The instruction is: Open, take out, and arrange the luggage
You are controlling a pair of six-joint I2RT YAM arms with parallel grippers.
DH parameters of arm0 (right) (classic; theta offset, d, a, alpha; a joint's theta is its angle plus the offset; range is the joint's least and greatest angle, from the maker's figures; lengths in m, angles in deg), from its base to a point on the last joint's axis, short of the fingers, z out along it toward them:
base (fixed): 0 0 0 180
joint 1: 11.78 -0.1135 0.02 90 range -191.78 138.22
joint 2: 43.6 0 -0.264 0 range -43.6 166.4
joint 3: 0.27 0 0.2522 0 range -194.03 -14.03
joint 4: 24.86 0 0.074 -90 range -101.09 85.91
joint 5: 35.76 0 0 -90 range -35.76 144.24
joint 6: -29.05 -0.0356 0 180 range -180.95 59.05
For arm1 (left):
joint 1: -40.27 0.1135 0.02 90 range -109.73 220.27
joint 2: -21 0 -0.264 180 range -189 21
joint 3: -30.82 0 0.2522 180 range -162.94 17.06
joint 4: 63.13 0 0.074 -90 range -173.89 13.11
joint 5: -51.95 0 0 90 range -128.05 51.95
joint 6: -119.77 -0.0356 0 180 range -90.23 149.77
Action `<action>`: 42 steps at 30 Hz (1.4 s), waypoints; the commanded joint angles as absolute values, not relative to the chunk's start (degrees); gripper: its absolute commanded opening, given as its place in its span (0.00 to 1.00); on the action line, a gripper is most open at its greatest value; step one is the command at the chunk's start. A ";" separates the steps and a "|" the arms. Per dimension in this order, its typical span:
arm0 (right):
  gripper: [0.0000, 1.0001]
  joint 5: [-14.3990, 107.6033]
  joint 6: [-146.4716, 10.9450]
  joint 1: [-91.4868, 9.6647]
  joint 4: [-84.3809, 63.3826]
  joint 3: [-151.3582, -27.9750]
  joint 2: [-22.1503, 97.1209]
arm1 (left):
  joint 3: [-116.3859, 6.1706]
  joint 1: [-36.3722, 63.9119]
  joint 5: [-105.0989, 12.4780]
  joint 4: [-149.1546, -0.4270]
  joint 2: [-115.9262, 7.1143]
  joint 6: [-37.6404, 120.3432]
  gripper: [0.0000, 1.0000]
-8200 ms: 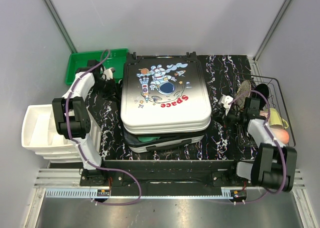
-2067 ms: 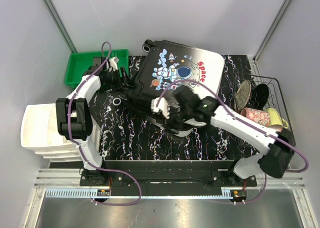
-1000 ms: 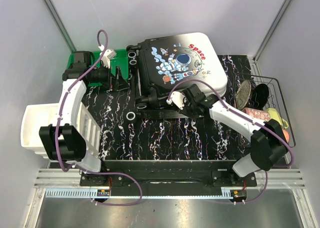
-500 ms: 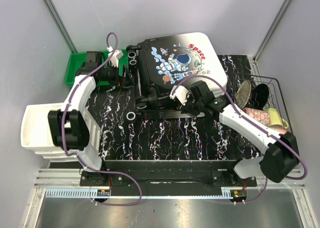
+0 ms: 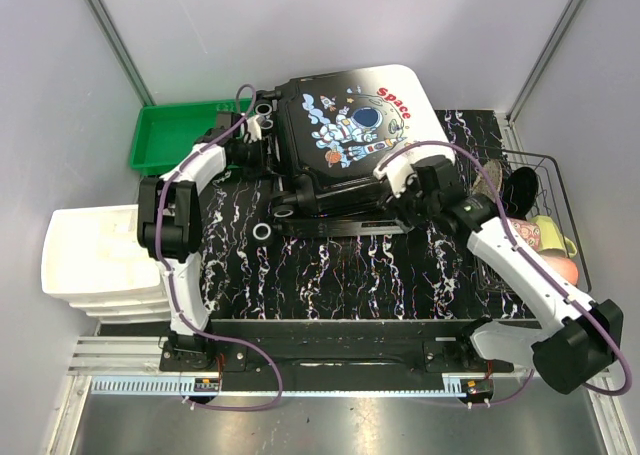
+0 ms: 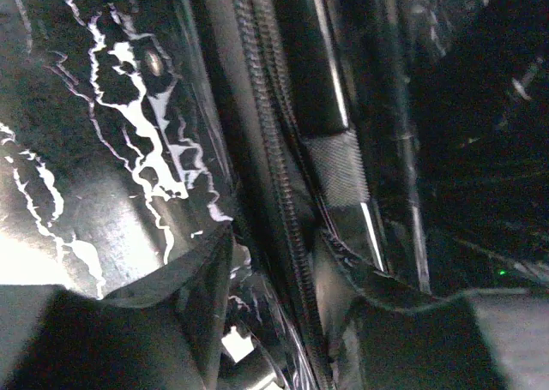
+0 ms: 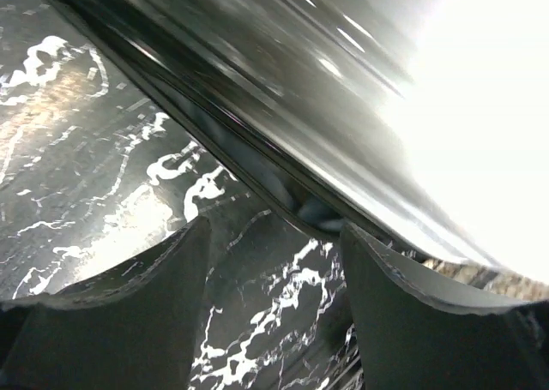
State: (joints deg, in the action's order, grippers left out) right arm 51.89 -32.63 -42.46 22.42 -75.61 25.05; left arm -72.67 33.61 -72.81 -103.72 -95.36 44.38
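step in hand: opening. the suitcase (image 5: 355,125) sits at the upper centre of the counter (image 5: 330,275), printed shell tilted up toward the overhead camera, dark lower half beneath it at centre frame, wheels to the left. judged from this, the lid is lifted but not laid flat, and nothing is seen taken out.

left arm: reaches across from the left of the frame, forearm low, left gripper (image 5: 262,147) at the suitcase's left edge beside the wheels. in the left wrist view its fingers (image 6: 184,279) stand apart on either side of the zip seam (image 6: 274,236). whether they bear on it cannot be told.

right arm: stretched up from the lower right, elbow well out, right gripper (image 5: 405,197) at the suitcase's lower right edge. in the right wrist view its fingers (image 7: 163,279) are spread, with bare counter between them and the shell rim just beyond. it holds nothing.

next move, as a judgement: one gripper needs a firm hold on the rim or seam while the lid is swung fully back. risk: the glossy shell may slip, or the whole case may slide on the counter.
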 commanded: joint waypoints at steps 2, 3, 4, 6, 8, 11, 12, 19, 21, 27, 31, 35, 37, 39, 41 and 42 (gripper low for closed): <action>0.70 49.77 -39.41 -35.53 27.22 -77.84 24.70 | -77.07 29.38 -75.84 -94.23 -99.14 54.79 0.30; 0.70 49.59 -39.33 -35.25 27.40 -77.67 24.70 | -76.98 28.94 -75.67 -92.73 -99.49 56.56 0.29; 0.70 50.98 -38.98 -35.16 27.40 -77.32 24.52 | -76.72 28.50 -75.93 -90.97 -100.28 58.58 0.27; 0.69 52.31 -38.36 -34.03 27.23 -76.26 24.52 | -76.37 27.79 -76.11 -85.61 -101.16 64.12 0.22; 0.69 52.22 -38.01 -32.45 26.79 -76.17 24.69 | -77.59 27.00 -76.19 -82.36 -103.09 66.67 0.20; 0.68 52.13 -37.66 -29.98 26.79 -77.05 25.57 | -79.88 25.86 -75.49 -82.35 -105.21 67.30 0.18; 0.69 52.13 -37.48 -29.19 26.70 -77.22 25.92 | -79.97 25.59 -75.32 -82.00 -105.38 67.56 0.18; 0.68 53.27 -35.37 -25.68 22.93 -77.93 29.96 | -76.11 25.94 -73.56 -74.45 -102.67 73.36 0.15; 0.68 52.49 -35.11 -25.23 22.13 -78.72 30.76 | -74.70 27.43 -72.95 -73.91 -101.26 74.33 0.18; 0.69 41.77 -32.12 -25.32 24.94 -77.41 25.85 | -74.43 32.44 -76.88 -82.85 -91.60 59.69 0.67; 0.73 33.53 -31.68 -25.23 27.48 -76.87 21.28 | -76.63 34.46 -84.96 -97.85 -83.79 39.83 0.89; 0.80 28.41 -31.77 -25.23 30.04 -77.31 17.32 | -76.98 34.91 -92.97 -110.97 -79.11 14.82 0.99; 0.81 28.23 -32.82 -25.23 30.13 -76.88 16.44 | -76.46 34.73 -95.17 -115.80 -77.36 8.62 0.99; 0.81 28.05 -33.09 -25.23 30.30 -76.44 15.56 | -75.75 34.38 -96.67 -118.01 -76.65 -0.17 0.99; 0.80 27.53 -33.00 -25.23 30.39 -75.82 14.94 | -75.93 32.90 -96.32 -121.27 -76.21 -8.23 0.99; 0.80 27.44 -32.91 -25.32 30.30 -75.56 14.68 | -76.19 32.10 -95.71 -122.50 -76.29 -10.81 0.99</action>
